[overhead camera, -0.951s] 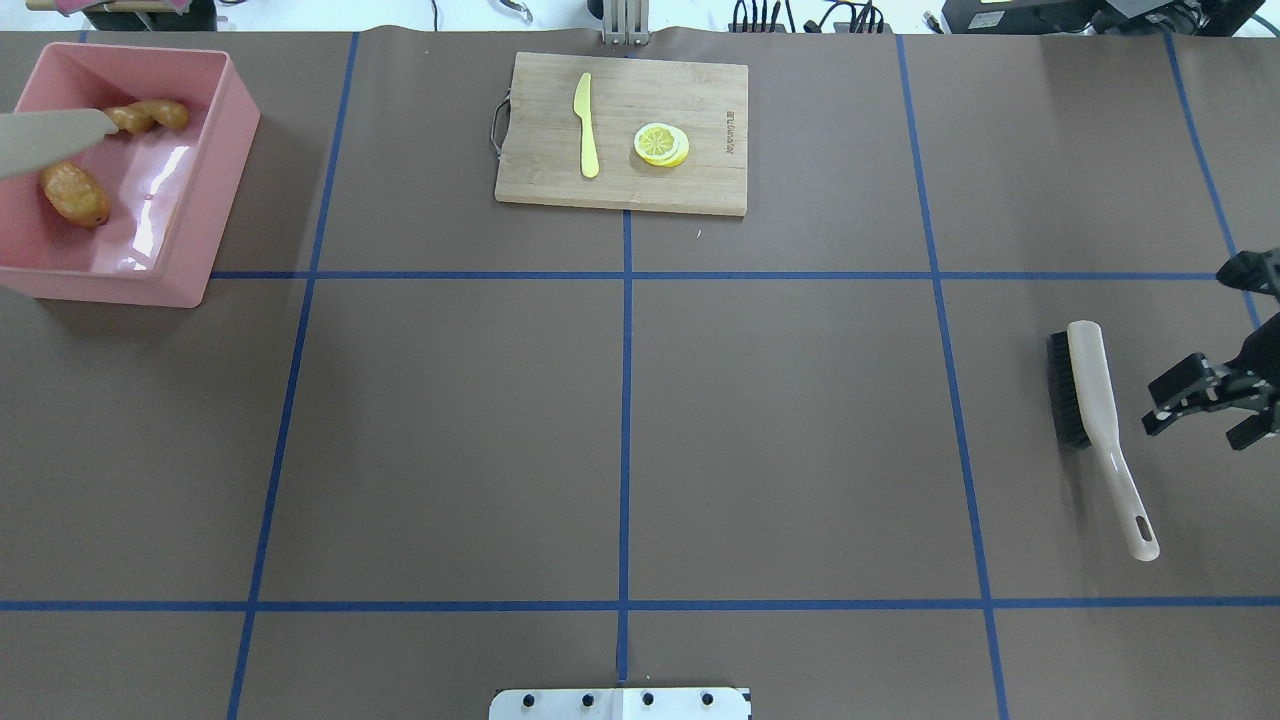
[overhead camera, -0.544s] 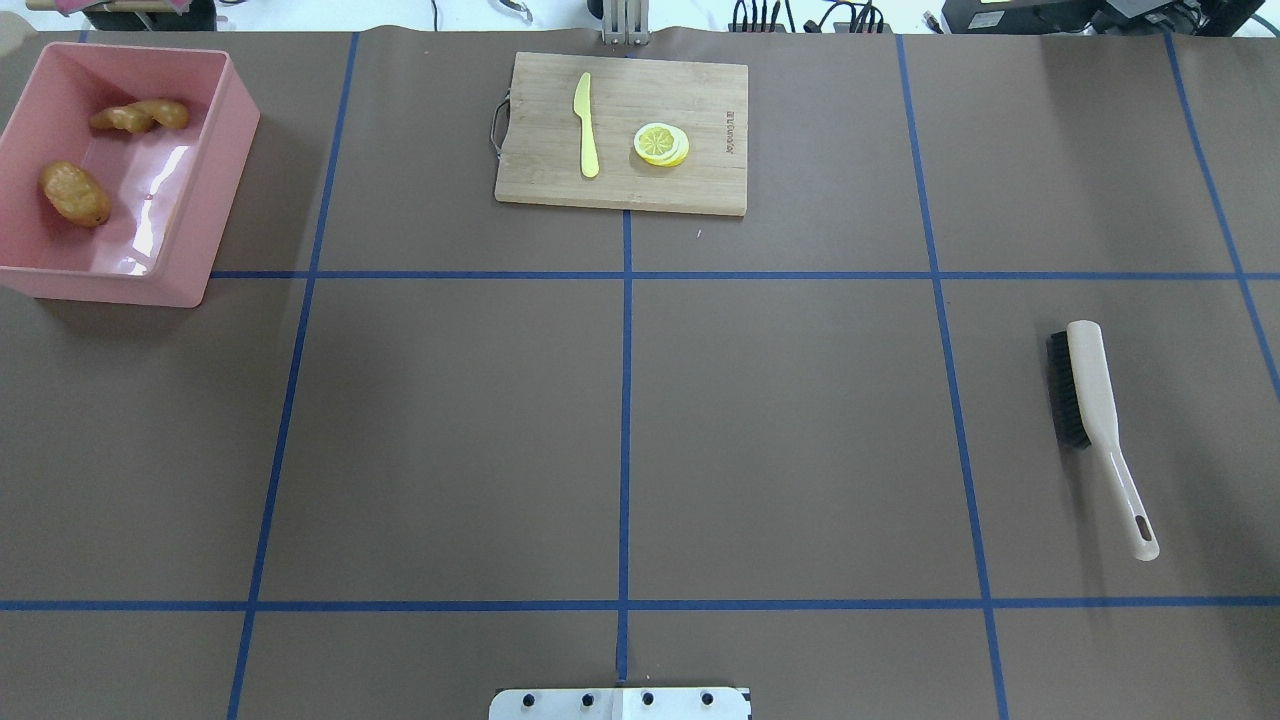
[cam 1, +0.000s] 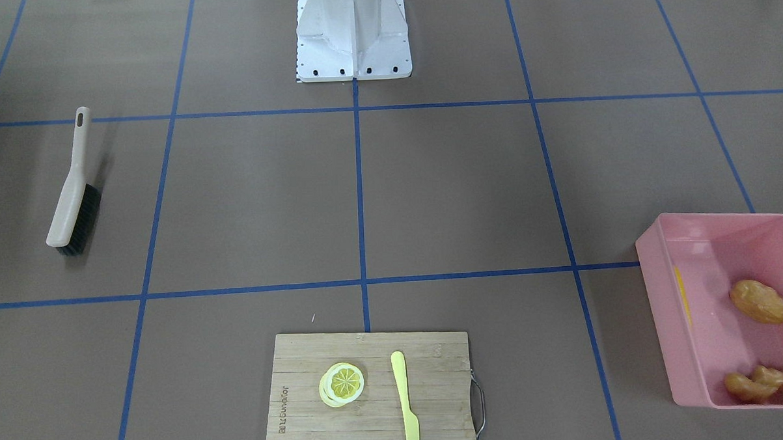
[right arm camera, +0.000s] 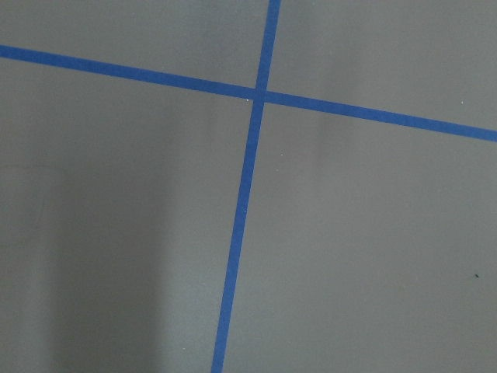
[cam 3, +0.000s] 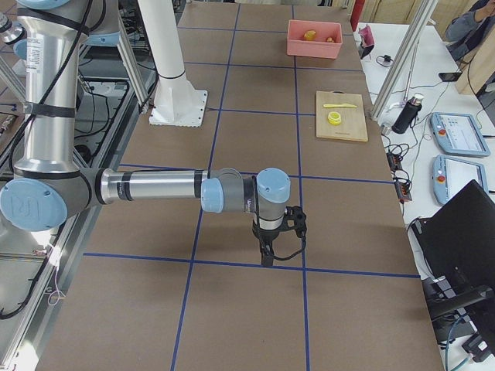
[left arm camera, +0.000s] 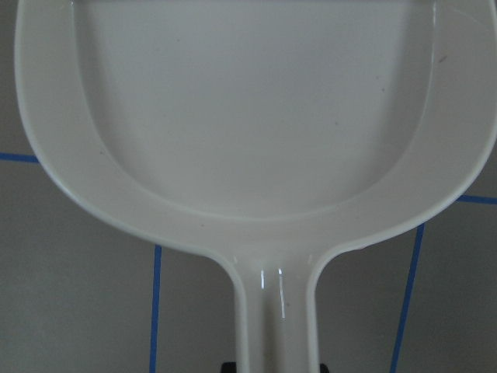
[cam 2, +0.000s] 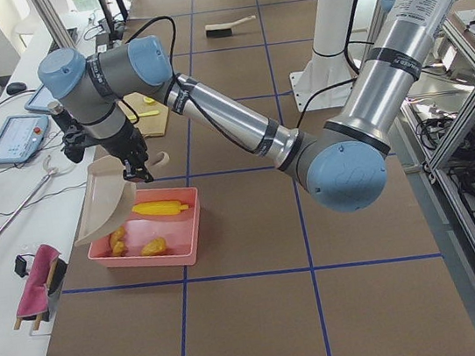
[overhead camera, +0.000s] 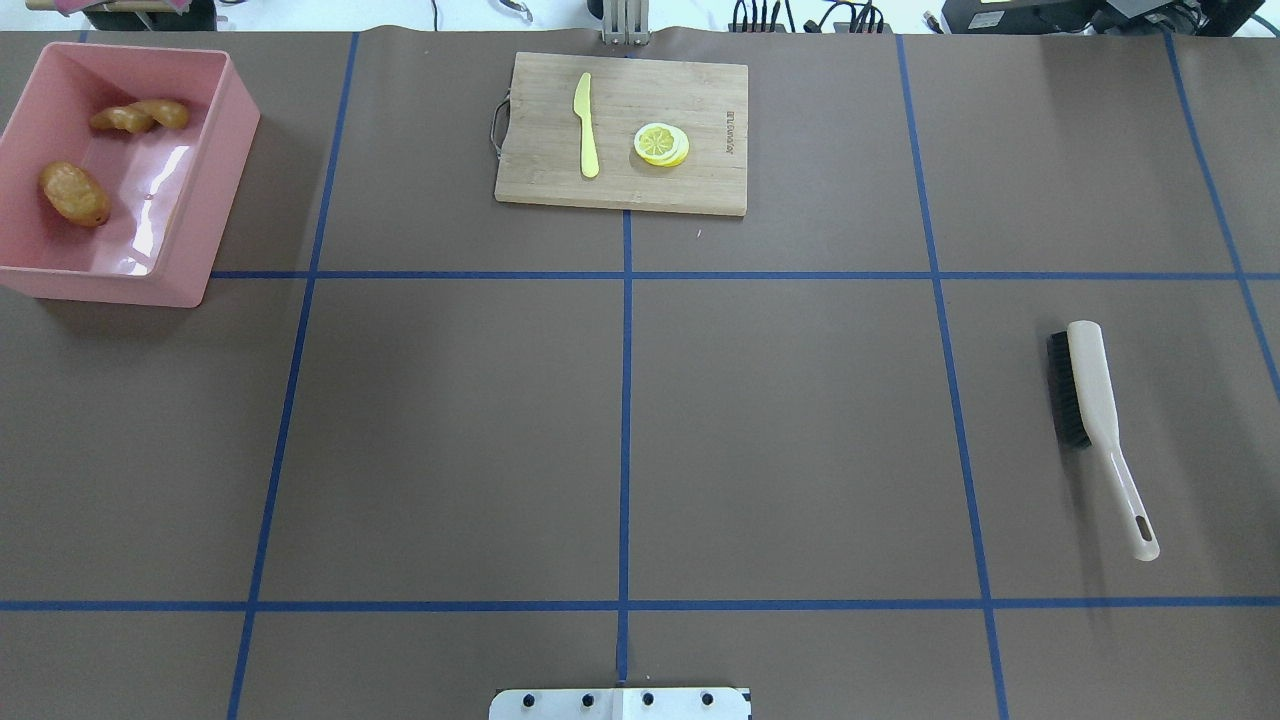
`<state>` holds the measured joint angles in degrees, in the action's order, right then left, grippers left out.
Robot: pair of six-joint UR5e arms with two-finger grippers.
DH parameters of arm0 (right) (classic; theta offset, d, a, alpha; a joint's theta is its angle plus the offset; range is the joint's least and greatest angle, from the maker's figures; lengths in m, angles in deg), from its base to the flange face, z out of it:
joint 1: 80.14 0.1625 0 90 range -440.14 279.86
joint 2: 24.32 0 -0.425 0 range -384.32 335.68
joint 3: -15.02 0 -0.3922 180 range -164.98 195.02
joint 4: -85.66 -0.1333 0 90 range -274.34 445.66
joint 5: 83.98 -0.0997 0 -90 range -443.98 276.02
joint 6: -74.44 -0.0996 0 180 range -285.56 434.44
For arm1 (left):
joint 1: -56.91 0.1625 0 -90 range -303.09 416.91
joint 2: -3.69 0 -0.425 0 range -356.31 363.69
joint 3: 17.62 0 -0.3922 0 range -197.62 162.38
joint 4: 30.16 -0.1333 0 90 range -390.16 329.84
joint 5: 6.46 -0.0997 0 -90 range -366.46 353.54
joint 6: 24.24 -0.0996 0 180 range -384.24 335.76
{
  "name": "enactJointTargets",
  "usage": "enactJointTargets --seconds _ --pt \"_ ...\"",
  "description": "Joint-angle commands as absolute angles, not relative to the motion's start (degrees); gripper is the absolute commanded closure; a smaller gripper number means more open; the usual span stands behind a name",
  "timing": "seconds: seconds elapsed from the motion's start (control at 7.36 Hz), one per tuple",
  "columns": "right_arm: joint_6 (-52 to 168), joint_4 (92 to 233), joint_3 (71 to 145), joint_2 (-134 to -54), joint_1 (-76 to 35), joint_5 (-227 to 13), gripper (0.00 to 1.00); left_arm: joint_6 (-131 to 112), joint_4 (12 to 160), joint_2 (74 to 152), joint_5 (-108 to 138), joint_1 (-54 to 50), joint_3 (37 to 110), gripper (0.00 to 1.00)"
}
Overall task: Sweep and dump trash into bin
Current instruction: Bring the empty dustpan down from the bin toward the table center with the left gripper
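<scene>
**Overhead and side views.** The table (overhead camera: 780, 430) is covered in matte brown paper gridded with blue tape. The only writing is a dark mark on the bamboo cutting board (overhead camera: 690, 90), too small to read. The bin (overhead camera: 232, 150), a glossy pink plain-walled tub at the table's far left corner, contains the smooth brown potato (overhead camera: 75, 193), the knobbly ginger root (overhead camera: 140, 115) and the ridged yellow corn cob (cam 2: 160, 208). The left gripper (cam 2: 136, 167) is clamped on the handle of the smooth beige dustpan (cam 2: 104, 201), held tilted above the bin. The right gripper (cam 3: 268, 251) points down over bare table, wide open. A flat yellow knife (overhead camera: 586, 125) and a lemon slice (overhead camera: 661, 144) lie on the board. A black-bristled brush (overhead camera: 1090, 390) lies at the right.
</scene>
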<state>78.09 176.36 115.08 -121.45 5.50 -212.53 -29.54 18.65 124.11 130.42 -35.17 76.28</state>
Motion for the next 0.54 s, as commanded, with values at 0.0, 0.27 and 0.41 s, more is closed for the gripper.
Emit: enactJointTargets --seconds 0.0,0.27,0.41 --pt "78.21 176.37 114.87 -121.53 5.64 -212.12 0.0 -23.38 35.51 120.34 127.15 -30.82 80.7 1.0" --pt "78.39 176.19 114.61 -121.7 5.64 -211.16 0.0 -23.45 48.72 115.93 125.64 -23.71 86.07 1.0" --pt "78.48 175.67 113.91 -122.14 5.64 -211.5 0.0 -24.32 55.12 114.53 125.03 -20.03 87.13 1.0"
